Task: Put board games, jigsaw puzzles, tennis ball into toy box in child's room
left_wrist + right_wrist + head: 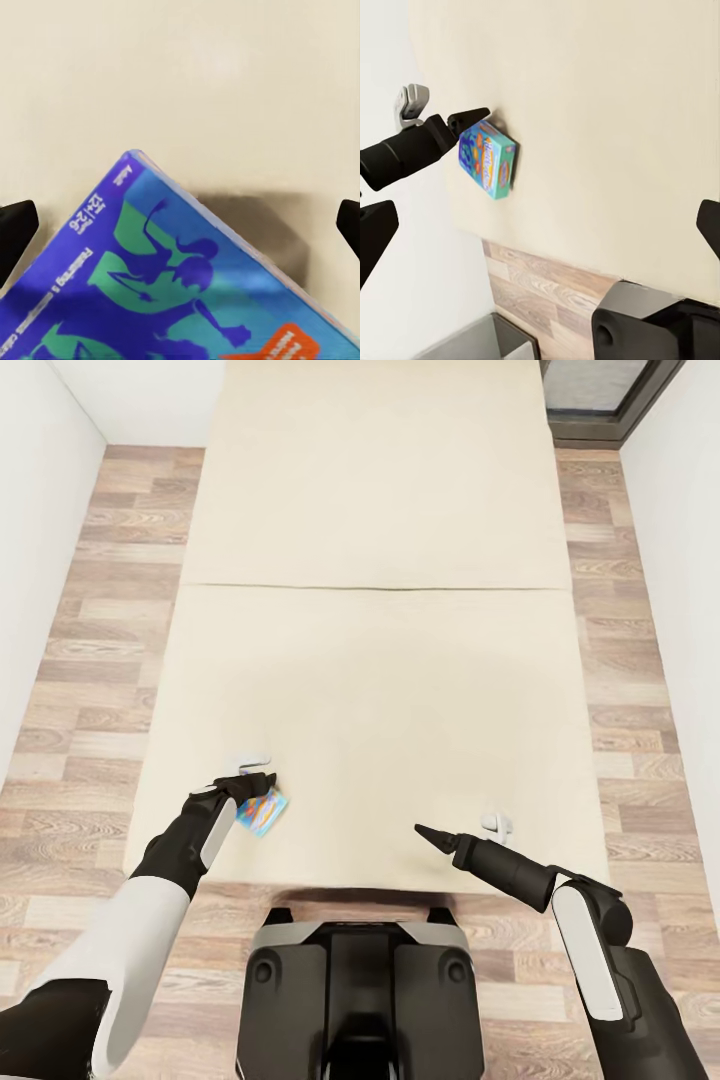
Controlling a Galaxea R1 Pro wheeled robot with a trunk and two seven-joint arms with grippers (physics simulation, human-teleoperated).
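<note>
A colourful board game box (264, 813) rests tilted on the cream bed (380, 660), close to its near left corner. My left gripper (250, 788) is directly over it and open. Its fingertips (16, 229) stand wide apart in the left wrist view, with the box's blue and green cover (180, 292) between and beyond them. From the right wrist view, the left gripper (469, 120) touches the upper edge of the box (487, 159). My right gripper (425, 830) hovers open over the bed's near right part, with nothing between its fingertips (376, 229).
Wood floor (90, 660) runs in narrow strips along both sides of the bed, bounded by white walls. A dark-framed window or door (600, 400) is at the far right. My base (360, 980) stands against the bed's near edge.
</note>
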